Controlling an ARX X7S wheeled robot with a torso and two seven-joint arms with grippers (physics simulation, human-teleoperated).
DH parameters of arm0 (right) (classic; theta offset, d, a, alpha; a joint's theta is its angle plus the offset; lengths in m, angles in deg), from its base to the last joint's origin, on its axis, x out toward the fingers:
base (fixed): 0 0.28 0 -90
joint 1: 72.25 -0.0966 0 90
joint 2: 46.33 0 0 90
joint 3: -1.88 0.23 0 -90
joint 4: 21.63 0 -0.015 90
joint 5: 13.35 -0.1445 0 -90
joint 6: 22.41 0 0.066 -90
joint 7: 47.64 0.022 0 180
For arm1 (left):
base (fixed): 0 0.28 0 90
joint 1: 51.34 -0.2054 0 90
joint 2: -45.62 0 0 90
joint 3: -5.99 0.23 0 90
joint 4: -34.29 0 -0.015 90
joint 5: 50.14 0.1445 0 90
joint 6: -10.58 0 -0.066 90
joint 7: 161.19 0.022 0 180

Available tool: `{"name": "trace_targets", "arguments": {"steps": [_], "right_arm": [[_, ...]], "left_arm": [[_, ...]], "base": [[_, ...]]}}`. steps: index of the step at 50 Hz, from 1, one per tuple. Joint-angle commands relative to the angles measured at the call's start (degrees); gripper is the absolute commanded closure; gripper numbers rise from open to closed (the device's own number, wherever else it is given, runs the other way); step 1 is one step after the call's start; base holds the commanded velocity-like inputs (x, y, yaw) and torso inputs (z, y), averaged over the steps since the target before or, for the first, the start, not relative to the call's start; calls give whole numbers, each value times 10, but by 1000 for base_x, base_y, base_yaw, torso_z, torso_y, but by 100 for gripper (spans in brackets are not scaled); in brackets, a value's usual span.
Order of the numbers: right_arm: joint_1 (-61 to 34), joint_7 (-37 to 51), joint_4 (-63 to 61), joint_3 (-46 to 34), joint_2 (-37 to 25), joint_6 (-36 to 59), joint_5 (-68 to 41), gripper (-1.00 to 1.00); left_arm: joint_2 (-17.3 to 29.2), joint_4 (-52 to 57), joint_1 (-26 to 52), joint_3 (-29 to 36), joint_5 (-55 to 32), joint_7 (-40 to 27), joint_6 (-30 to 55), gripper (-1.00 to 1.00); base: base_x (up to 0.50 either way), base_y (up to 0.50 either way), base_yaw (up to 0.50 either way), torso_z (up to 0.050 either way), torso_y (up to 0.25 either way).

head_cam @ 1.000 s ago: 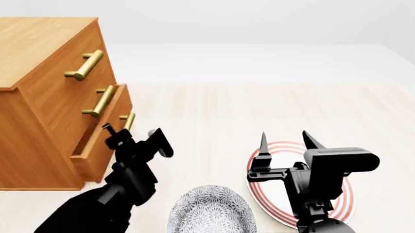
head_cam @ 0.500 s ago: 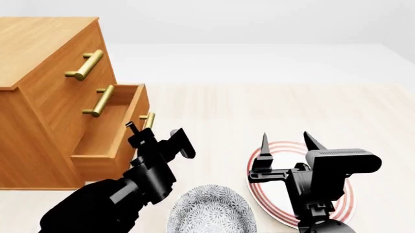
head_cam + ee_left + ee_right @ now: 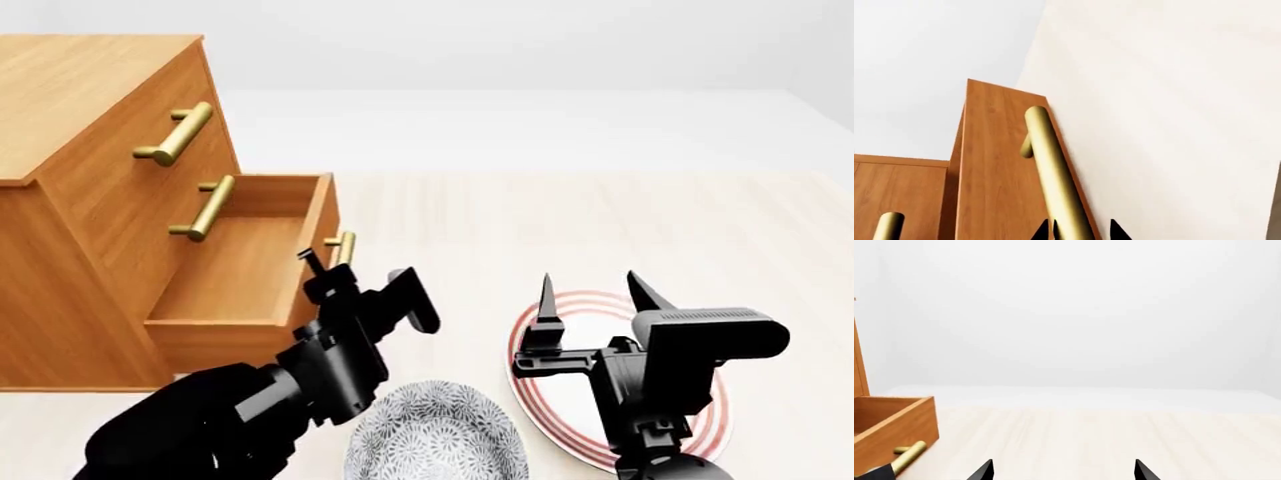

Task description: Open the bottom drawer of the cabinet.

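The left arm reaches toward 1 o'clock; the left gripper (image 3: 331,268) is clamped on the handle (image 3: 1054,175) of the bottom drawer (image 3: 240,270). This drawer projects from the cabinet (image 3: 80,200) with a bare interior. The right gripper (image 3: 587,290) hovers with jaws spread over the plate (image 3: 707,400). A bowl (image 3: 434,440) sits at 6 o'clock, contents indiscernible.

Patterned bowl (image 3: 434,435), red-ringed plate (image 3: 567,425)
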Motion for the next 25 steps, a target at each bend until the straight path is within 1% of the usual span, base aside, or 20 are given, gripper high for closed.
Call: {"name": "trace_targets", "arguments": {"steps": [1, 2, 3, 11, 20, 22, 25], "right_arm": [[1, 2, 4, -2, -2, -4, -3, -100], [1, 2, 4, -2, -2, -5, -3, -100], [2, 3, 4, -2, -2, -5, -3, -100], [0, 4, 8, -4, -2, -8, -4, -100], [-3, 7, 4, -7, -5, -5, -6, -100], [-3, 7, 6, -6, -5, -5, -7, -100], [-3, 8, 4, -6, -7, -4, -8, -100]], "left_arm": [[-10, 26, 19, 9, 38, -37, 9, 100], [-10, 29, 20, 8, 37, -38, 8, 100], [-10, 35, 24, 4, 35, -40, 3, -100], [24, 138, 37, -10, 17, -67, 50, -100], [54, 216, 49, -29, -4, -79, 78, -100], [67, 238, 56, -52, -17, -84, 75, -100], [78, 241, 68, -82, -29, -93, 71, -100]], "base": [[0, 0, 0, 0, 12], [-16, 0, 0, 0, 0], [0, 0, 0, 0, 10], [0, 0, 0, 1, 0], [0, 0, 0, 0, 0], [0, 0, 0, 0, 0], [0, 0, 0, 0, 0]]}}
